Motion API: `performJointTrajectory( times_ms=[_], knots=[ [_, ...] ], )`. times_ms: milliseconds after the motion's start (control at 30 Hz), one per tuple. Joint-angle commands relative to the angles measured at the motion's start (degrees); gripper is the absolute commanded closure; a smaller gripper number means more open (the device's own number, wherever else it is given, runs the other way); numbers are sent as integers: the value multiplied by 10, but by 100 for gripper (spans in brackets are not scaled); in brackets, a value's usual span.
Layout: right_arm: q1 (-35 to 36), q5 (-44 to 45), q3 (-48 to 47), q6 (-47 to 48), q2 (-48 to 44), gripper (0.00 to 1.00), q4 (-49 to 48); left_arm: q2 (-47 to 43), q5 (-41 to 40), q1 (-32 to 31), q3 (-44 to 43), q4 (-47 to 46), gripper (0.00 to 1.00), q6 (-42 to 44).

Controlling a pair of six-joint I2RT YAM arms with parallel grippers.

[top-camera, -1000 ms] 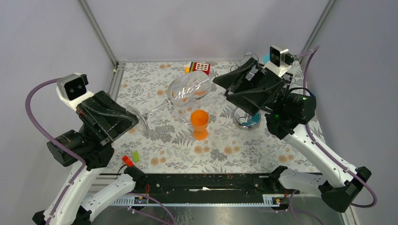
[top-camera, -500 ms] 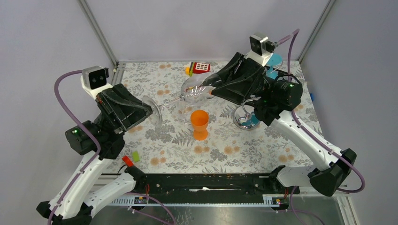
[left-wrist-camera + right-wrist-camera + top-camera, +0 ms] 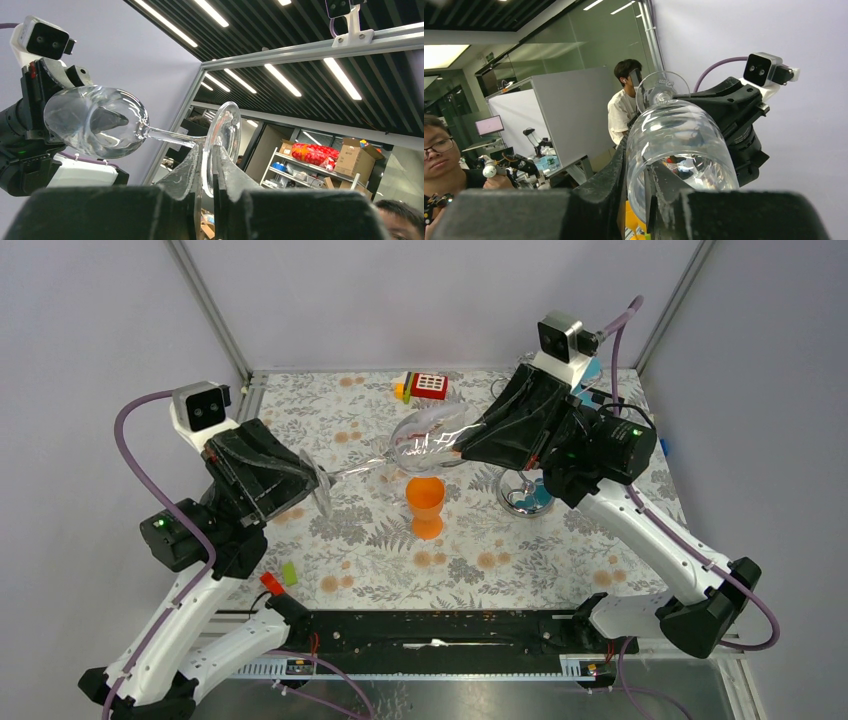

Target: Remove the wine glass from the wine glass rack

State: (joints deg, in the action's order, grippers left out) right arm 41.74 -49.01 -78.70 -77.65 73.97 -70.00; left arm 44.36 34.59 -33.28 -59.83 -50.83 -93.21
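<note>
The glass lies on its side in the air, off the rack, held between both arms above the desk; its bowl points to the right arm and its foot to the left arm. The left pincer is nearly closed, nipping the round foot edge-on; the left wrist view shows the foot's rim between the two fingers. The right pincer is narrow on the bowl's wall at the mouth; the right wrist view shows one dark finger inside the bowl, the other outside. An orange cup stands upright on the desk just below the bowl. The rack stands on the desk under the right arm, its ring base showing and its top mostly hidden; the glass is to the left of it, not touching.
</note>
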Motion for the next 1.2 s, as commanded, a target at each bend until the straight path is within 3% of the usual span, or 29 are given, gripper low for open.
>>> performJointTrajectory(
  times_ms=[0, 200, 333, 433, 600, 700, 833, 1000, 1167],
  knots=[
    [-4, -3, -21, 29, 6, 100, -18, -5, -9, 2, -10, -16, 86, 20],
    [-5, 24, -22, 40, 7, 100, -5, -25, -25, 3, -3, 48, 60, 76],
    [-5, 61, -25, 73, 8, 100, 42, -68, -76, 2, -4, 199, 30, 192],
    [-5, 78, -21, 108, 0, 100, 75, -106, -146, 3, -9, 351, 14, 281],
    [-5, 130, -7, 188, -28, 100, 176, -137, -269, 3, -26, 522, 10, 389],
    [-4, 165, -14, 254, -36, 100, 285, -144, -324, 2, -33, 601, 10, 437],
    [11, 215, -28, 391, -33, 100, 418, -146, -410, 2, -52, 707, 10, 536],
    [60, 315, -99, 555, 19, 100, 602, -125, -603, 2, -110, 874, 10, 682],
    [107, 420, -167, 648, 83, 100, 746, -106, -708, 3, -117, 943, 10, 724]
  ],
)
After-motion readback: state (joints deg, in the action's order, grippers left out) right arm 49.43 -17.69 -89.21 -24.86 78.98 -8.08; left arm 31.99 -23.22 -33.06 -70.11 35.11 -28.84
